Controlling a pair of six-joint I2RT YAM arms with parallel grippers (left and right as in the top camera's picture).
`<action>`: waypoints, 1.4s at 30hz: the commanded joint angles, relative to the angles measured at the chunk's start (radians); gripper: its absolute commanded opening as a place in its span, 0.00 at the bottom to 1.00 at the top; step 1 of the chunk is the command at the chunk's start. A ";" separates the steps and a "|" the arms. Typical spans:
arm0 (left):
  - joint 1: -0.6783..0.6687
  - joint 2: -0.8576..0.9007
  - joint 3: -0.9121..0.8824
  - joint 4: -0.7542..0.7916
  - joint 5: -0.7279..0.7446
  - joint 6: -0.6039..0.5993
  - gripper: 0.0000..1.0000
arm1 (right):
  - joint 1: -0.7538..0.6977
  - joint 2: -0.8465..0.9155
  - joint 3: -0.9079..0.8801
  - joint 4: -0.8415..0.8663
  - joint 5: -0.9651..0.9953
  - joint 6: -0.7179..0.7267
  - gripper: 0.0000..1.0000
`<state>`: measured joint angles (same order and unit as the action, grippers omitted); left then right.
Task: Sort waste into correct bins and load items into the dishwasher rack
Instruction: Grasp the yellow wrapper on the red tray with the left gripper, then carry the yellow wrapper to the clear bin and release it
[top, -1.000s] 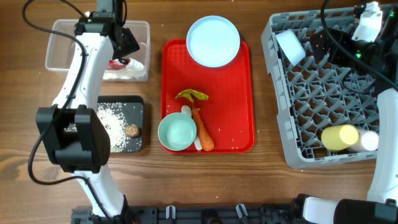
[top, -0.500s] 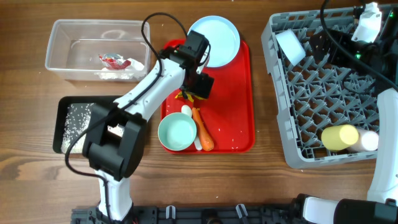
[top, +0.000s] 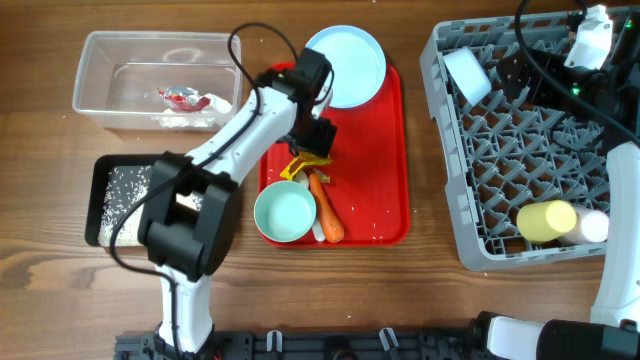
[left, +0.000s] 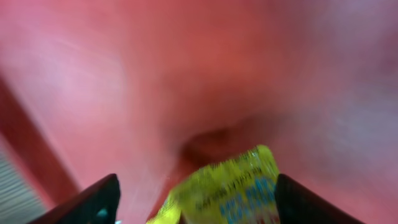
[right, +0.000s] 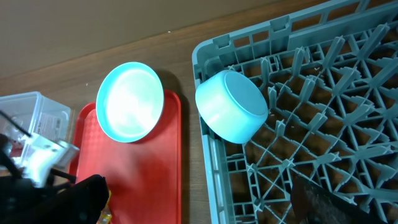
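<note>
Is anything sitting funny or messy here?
Yes. The light blue plate hangs over the red tray's far edge, partly off it. And the light blue bowl in the dishwasher rack lies tilted over, its bottom showing.

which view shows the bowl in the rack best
Right wrist: the bowl lies tipped in the rack corner, large and unblocked. Overhead shows it small and washed out. Left wrist misses it, showing only red tray and a yellow wrapper.
</note>
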<state>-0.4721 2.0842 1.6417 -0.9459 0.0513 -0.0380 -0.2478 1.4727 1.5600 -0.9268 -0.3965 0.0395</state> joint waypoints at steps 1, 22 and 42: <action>0.005 -0.083 0.043 -0.055 0.023 0.045 0.79 | 0.000 0.011 -0.005 0.005 -0.015 -0.013 0.97; 0.005 0.067 -0.176 0.083 0.144 0.143 0.27 | 0.000 0.011 -0.005 -0.006 -0.014 -0.014 0.97; 0.298 -0.255 -0.005 0.213 -0.192 -0.076 0.04 | 0.000 0.011 -0.005 -0.005 -0.003 -0.013 0.97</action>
<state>-0.2871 1.8324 1.6272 -0.8021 -0.0170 -0.0708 -0.2478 1.4727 1.5600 -0.9352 -0.3962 0.0395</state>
